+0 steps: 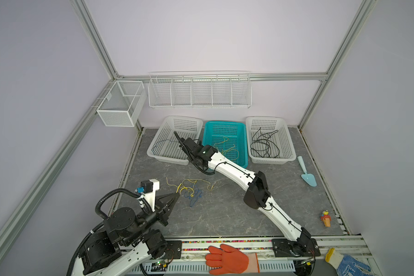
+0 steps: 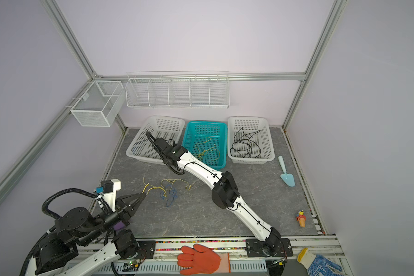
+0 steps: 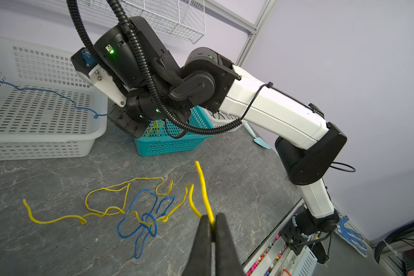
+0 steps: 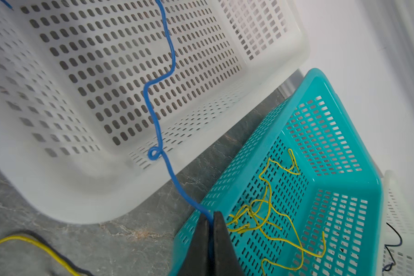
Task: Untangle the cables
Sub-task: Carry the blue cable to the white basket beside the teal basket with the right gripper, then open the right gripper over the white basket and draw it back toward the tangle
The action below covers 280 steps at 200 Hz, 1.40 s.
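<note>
A tangle of yellow and blue cables (image 1: 191, 191) (image 2: 168, 191) (image 3: 141, 215) lies on the grey table. My left gripper (image 3: 212, 218) (image 1: 177, 194) is shut on one yellow cable's end at the near left of that tangle. My right gripper (image 4: 210, 215) is shut on a blue cable (image 4: 158, 95) that trails into the left white basket (image 1: 153, 153). It hangs by the teal basket's (image 4: 320, 78) near corner. In both top views its wrist hides the fingers. A yellow cable (image 1: 227, 148) lies in the teal basket. Black cables (image 1: 264, 144) lie in the right white basket (image 1: 287, 153).
A pale blue trowel (image 1: 307, 172) and a small ice-cream toy (image 1: 326, 218) lie at the table's right. An orange glove (image 1: 227, 259) and a blue-and-white glove (image 1: 349, 264) rest on the front rail. Two white wire racks (image 1: 198, 90) hang on the back and left walls, one on each.
</note>
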Each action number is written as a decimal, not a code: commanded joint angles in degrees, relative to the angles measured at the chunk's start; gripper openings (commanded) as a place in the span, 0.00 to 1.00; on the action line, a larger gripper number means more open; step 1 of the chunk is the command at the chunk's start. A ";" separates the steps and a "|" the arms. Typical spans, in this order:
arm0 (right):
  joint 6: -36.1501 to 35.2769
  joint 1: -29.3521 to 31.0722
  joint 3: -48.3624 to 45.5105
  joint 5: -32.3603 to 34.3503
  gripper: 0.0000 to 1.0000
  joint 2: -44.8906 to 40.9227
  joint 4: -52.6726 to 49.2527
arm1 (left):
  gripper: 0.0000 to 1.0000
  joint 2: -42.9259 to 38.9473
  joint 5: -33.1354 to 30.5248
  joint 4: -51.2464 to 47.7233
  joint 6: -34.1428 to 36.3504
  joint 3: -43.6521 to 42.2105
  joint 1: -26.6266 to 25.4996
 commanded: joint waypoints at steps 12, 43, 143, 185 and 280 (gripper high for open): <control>-1.06 0.04 0.24 -2.88 0.08 0.82 0.32 | 0.00 -0.12 0.22 -0.69 1.17 -0.38 0.02; -0.01 -0.22 0.22 -3.25 0.12 0.15 0.32 | 0.00 -0.31 0.21 -0.69 1.13 -0.42 0.02; 5.57 -1.95 -0.86 -18.84 0.45 -4.31 -0.03 | 0.00 -0.68 -0.47 -0.75 1.08 -0.38 -0.01; 10.43 -5.71 -10.51 -28.87 0.56 -15.26 3.90 | 0.00 -0.39 -0.65 -0.86 1.04 -0.30 -0.03; 9.70 -6.48 -55.25 -43.09 0.63 -51.23 21.46 | 0.00 0.71 -1.57 -0.71 0.75 -0.16 -0.01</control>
